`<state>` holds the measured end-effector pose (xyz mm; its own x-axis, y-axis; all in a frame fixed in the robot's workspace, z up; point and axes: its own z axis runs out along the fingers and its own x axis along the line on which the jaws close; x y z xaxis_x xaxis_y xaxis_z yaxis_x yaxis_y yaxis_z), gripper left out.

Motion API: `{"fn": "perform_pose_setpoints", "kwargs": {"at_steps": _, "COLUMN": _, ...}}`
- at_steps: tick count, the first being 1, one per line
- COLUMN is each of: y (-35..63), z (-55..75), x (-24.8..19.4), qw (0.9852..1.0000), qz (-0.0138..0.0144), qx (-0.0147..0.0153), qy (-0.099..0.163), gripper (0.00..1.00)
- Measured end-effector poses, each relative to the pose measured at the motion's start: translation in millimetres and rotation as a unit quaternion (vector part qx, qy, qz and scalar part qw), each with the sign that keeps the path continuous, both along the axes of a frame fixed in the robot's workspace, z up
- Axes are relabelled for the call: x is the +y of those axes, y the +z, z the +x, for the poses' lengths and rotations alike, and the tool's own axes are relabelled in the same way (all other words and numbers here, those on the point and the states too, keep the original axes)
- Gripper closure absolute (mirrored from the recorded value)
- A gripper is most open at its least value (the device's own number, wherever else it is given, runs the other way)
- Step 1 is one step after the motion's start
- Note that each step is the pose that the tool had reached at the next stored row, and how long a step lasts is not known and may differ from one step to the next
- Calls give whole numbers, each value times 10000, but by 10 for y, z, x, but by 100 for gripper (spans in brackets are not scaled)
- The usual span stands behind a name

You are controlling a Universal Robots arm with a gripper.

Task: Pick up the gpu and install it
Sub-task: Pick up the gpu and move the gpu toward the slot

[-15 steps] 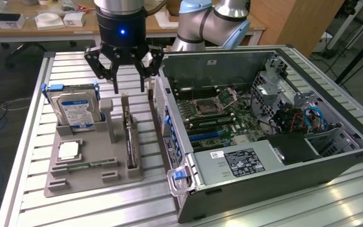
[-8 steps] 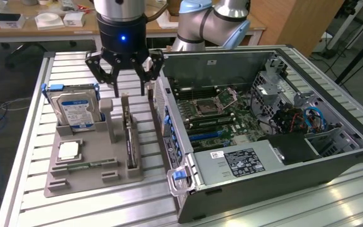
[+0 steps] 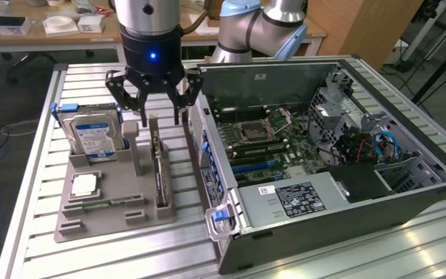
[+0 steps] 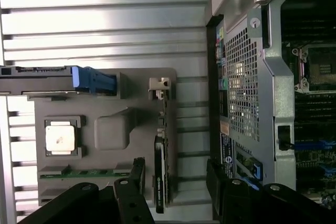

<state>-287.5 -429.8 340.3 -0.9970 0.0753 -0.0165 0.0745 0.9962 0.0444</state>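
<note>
Your black metal gripper [image 3: 151, 115] hangs, fingers spread apart, over the thin, dark rectangular gpu [image 3: 159, 174] standing on edge in the matte grey plastic holder [image 3: 107, 224] beside the open steel case [image 3: 347, 226].

Silver arm [image 3: 147, 14], pale-blue joint caps [image 3: 238, 7]; black wrist [image 3: 153, 43], blue light [image 3: 153, 56]; black jaws

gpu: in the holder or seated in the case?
In the holder. The thin dark gpu card with silver bracket stands on edge in the grey tray, outside the open black computer case; open jaws above it.
</note>
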Motion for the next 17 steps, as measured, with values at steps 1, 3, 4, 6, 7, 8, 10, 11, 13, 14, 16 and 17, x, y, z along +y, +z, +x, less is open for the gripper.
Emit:
{"fn": "perform_pose_setpoints", "kwargs": {"at_steps": 1, "y": -5, "z": 0, "x": -14, "qw": 10000, "qz": 0, "qx": 1, "qy": 0, "gripper": 41}}
{"fn": "perform_pose_setpoints", "kwargs": {"at_steps": 3, "y": -17, "z": 1, "x": -41, "qw": 10000, "qz": 0, "qx": 3, "qy": 0, "gripper": 41}}
{"fn": "perform_pose_setpoints", "kwargs": {"at_steps": 4, "y": -23, "z": 1, "x": -54, "qw": 10000, "qz": -1, "qx": 4, "qy": 0, "gripper": 41}}
{"fn": "perform_pose_setpoints", "kwargs": {"at_steps": 6, "y": -35, "z": 2, "x": -80, "qw": 10000, "qz": 0, "qx": 6, "qy": 0, "gripper": 41}}
{"fn": "perform_pose_setpoints", "kwargs": {"at_steps": 7, "y": -41, "z": 2, "x": -93, "qw": 10000, "qz": 0, "qx": 6, "qy": 0, "gripper": 41}}
{"fn": "perform_pose_setpoints", "kwargs": {"at_steps": 8, "y": -47, "z": 2, "x": -105, "qw": 10000, "qz": 0, "qx": 7, "qy": 0, "gripper": 41}}
{"fn": "perform_pose_setpoints", "kwargs": {"at_steps": 10, "y": -58, "z": 2, "x": -129, "qw": 10000, "qz": -1, "qx": 9, "qy": 0, "gripper": 41}}
{"fn": "perform_pose_setpoints", "kwargs": {"at_steps": 11, "y": -63, "z": 3, "x": -140, "qw": 10000, "qz": -1, "qx": 10, "qy": 0, "gripper": 41}}
{"fn": "perform_pose_setpoints", "kwargs": {"at_steps": 13, "y": -76, "z": 4, "x": -163, "qw": 10000, "qz": -1, "qx": 11, "qy": 0, "gripper": 41}}
{"fn": "perform_pose_setpoints", "kwargs": {"at_steps": 14, "y": -81, "z": 4, "x": -173, "qw": 10000, "qz": -1, "qx": 12, "qy": 0, "gripper": 41}}
{"fn": "perform_pose_setpoints", "kwargs": {"at_steps": 16, "y": -92, "z": 5, "x": -197, "qw": 10000, "qz": -1, "qx": 13, "qy": 0, "gripper": 41}}
{"fn": "perform_pose_setpoints", "kwargs": {"at_steps": 17, "y": -99, "z": 5, "x": -208, "qw": 10000, "qz": -1, "qx": 13, "qy": 0, "gripper": 41}}
